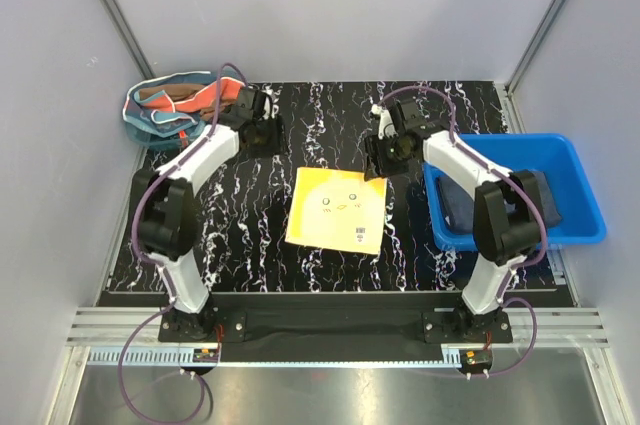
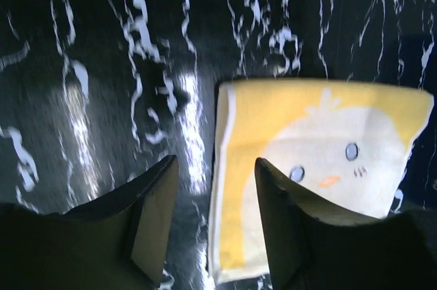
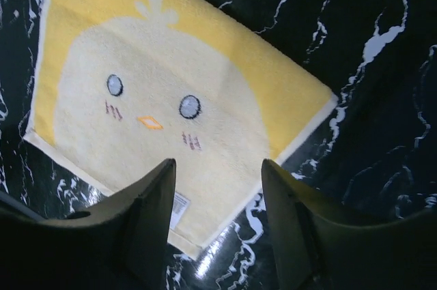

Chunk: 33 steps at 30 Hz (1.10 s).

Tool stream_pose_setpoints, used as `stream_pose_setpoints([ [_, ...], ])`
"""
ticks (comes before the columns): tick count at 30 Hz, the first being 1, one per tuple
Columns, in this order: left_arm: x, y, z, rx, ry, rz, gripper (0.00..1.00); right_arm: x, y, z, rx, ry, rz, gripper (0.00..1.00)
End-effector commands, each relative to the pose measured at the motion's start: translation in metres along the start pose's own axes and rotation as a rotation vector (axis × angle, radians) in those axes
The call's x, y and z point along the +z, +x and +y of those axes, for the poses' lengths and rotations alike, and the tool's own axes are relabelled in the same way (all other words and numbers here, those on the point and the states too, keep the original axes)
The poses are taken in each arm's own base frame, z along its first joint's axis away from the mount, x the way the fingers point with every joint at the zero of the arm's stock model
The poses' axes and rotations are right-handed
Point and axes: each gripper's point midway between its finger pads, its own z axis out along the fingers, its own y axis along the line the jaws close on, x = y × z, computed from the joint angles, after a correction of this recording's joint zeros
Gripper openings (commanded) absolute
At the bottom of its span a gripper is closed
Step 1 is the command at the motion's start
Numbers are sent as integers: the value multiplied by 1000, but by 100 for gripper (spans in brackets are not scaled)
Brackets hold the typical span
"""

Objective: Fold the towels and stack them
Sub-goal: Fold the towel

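A yellow towel (image 1: 336,209) with a chick face lies flat and unfolded in the middle of the black marbled table. It also shows in the left wrist view (image 2: 314,167) and in the right wrist view (image 3: 164,106). My left gripper (image 1: 258,133) is open and empty, above the table to the towel's far left. My right gripper (image 1: 390,157) is open and empty, just above the towel's far right corner. An orange-red towel (image 1: 190,102) lies in the teal basket. A dark grey-blue towel (image 1: 462,207) lies in the blue bin.
The teal mesh-sided basket (image 1: 140,127) stands at the far left corner of the table. The rigid blue plastic bin (image 1: 590,207) stands at the right edge. Grey walls close off the back and sides.
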Motion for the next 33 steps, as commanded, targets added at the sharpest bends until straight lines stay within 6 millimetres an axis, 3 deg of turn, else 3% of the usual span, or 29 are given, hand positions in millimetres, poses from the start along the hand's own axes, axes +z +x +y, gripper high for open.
stream_pose_setpoints([
  [1,33,-5,3,143,114,92,53,1,-6,-7,-115,-66,102,59],
  [3,44,-10,4,171,164,100,54,5,-15,-19,-159,-58,111,61],
  [4,60,-8,6,191,183,135,54,12,-5,-26,-149,-60,166,61],
  [6,71,-6,3,229,223,179,54,12,-16,-37,-152,-61,158,61],
  [7,85,5,5,224,240,224,54,14,-14,-42,-146,-68,175,61],
  [9,93,9,4,234,265,247,54,13,-23,-49,-156,-83,166,59],
  [11,100,13,8,247,257,256,55,19,-19,-54,-175,-107,192,56],
  [13,102,12,7,266,271,251,56,26,-15,-61,-182,-107,219,56],
  [19,107,14,-1,278,334,251,56,46,-2,-55,-198,-219,290,54],
  [27,115,8,-1,301,336,263,47,52,-9,-66,-220,-225,295,47],
  [31,116,1,-1,325,325,254,42,50,-14,-72,-235,-201,299,59],
  [33,115,-2,0,333,322,257,33,49,-18,-74,-248,-201,294,59],
])
